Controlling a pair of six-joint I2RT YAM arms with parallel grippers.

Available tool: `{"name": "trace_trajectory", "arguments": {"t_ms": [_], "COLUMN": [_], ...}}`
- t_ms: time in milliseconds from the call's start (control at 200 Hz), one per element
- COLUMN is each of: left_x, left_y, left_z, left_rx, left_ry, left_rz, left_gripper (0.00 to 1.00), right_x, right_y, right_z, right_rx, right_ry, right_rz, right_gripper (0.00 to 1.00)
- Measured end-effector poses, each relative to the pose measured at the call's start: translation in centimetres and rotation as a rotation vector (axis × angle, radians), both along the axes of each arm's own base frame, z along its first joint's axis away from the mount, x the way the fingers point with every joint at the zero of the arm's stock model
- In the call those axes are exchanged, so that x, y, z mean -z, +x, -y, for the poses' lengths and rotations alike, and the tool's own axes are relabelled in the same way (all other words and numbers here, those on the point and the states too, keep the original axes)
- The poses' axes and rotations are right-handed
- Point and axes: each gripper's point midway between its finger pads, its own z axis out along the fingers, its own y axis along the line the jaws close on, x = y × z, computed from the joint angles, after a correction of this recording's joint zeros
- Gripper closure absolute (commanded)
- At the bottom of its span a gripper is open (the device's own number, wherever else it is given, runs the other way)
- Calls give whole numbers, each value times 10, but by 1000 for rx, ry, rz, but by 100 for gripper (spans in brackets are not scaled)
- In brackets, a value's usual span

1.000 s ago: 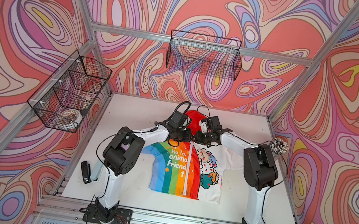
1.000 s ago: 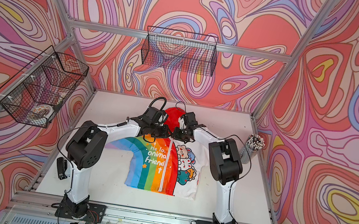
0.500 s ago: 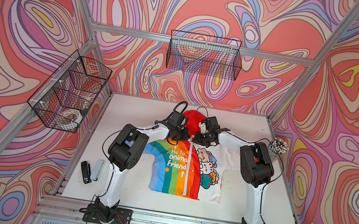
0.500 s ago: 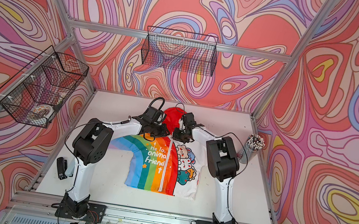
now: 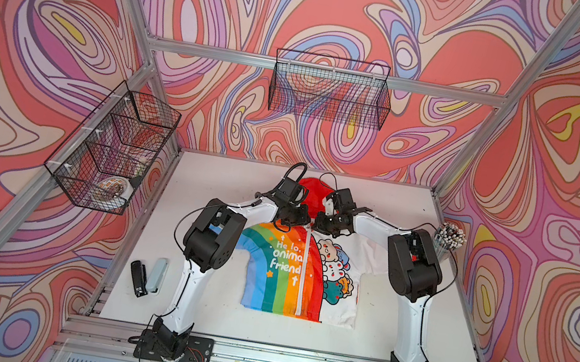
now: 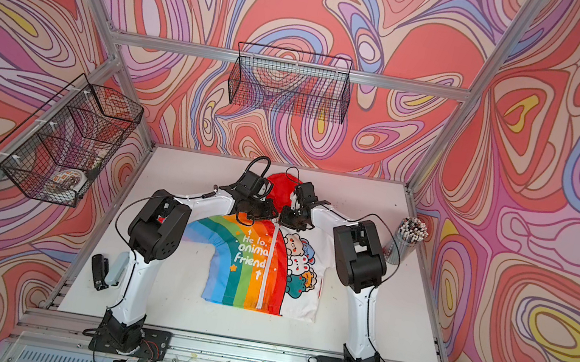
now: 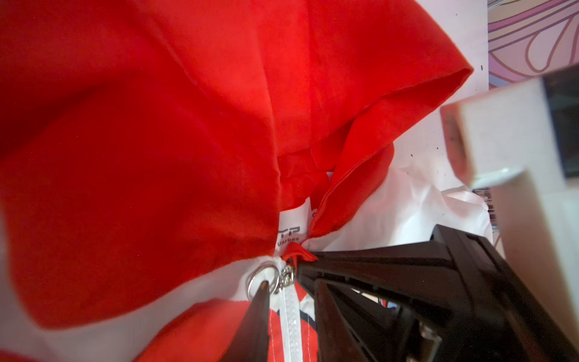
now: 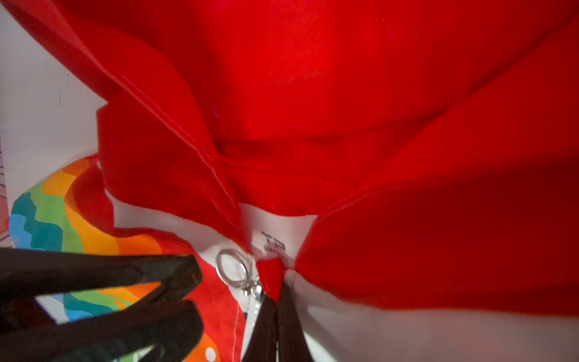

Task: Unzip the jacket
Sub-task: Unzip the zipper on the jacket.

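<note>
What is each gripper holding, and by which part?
The right gripper pinches the jacket by the red collar corner beside the zipper pull ring. The left gripper holds nothing: its open jaws straddle the zipper.

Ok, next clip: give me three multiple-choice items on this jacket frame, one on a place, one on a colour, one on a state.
1. Where on the jacket are the left gripper and right gripper?
A) at the hem
B) at the collar, by the zipper's top
C) on a sleeve

2. What colour is the hood?
A) blue
B) white
C) red

3. How is the zipper?
A) closed down to the hem
B) half open
C) fully open

Answers:
1 B: both wrist views show the fingertips beside the ring pull, just under the hood.
2 C: it is red in every view.
3 A: both top views show the two halves joined along the whole front, and the ring pull sits at the collar.
</note>
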Motion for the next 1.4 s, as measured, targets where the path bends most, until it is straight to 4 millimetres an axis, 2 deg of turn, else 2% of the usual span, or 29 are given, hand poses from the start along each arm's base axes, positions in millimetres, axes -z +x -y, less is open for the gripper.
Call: {"name": "trace_trajectory", "arguments": {"t_ms": [235,611,986,1397], "left_x": [14,16,15,13], "left_y": [1,2,0,-1], "left_z": [-2,-6,-4,-2], "left_rx": [10,12,29,32], "left_ry": [31,68,49,-190], "left_rz": [-23,-20,-27,-86], "left_gripper": [67,51,58,65], "right_x": [0,0,1,1], "right_y": [0,1,1,0], "right_z": [0,0,-1,-2], "right_rx": [6,6,6,7], "right_ry": [13,28,35,49], "right_rz": [-9,-13,-13,-17], "right_gripper": [97,98,98,98]}}
